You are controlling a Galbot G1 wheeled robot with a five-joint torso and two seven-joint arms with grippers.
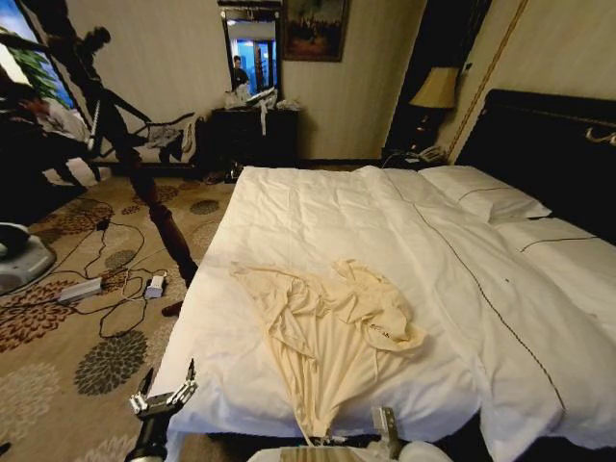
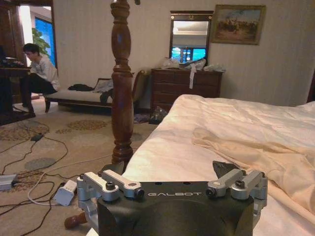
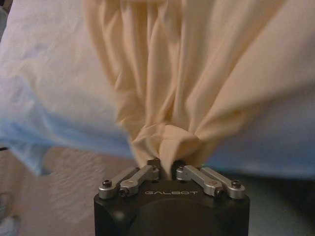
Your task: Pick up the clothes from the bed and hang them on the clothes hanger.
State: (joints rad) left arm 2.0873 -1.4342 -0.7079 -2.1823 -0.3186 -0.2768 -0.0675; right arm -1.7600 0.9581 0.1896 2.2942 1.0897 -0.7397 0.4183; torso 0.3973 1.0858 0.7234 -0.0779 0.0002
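**Shirt pinched at the near side of the bed**

The right gripper (image 3: 166,164) is clenched on a bunched fold of the cream shirt (image 1: 332,332), right at the near side edge of the bed (image 1: 318,207). From that pinch the cloth fans out in tight pleats across the white duvet, the rest of the shirt lying rumpled in the middle of the near half. The left gripper (image 1: 166,397) hangs off the bed's near left corner, fingers spread and empty, close to the wooden coat stand and clear of the shirt.

I can spot the clothes hanger from here: that wooden stand.

The worry, as I see it: the grip is only on a small knot of thin fabric, so it may slip out once the shirt's weight comes onto it. A pinch that deep might also have caught the duvet underneath, and that would drag along. Held by one gathered point, the shirt would hang in a twist, awkward to open for a hanger.
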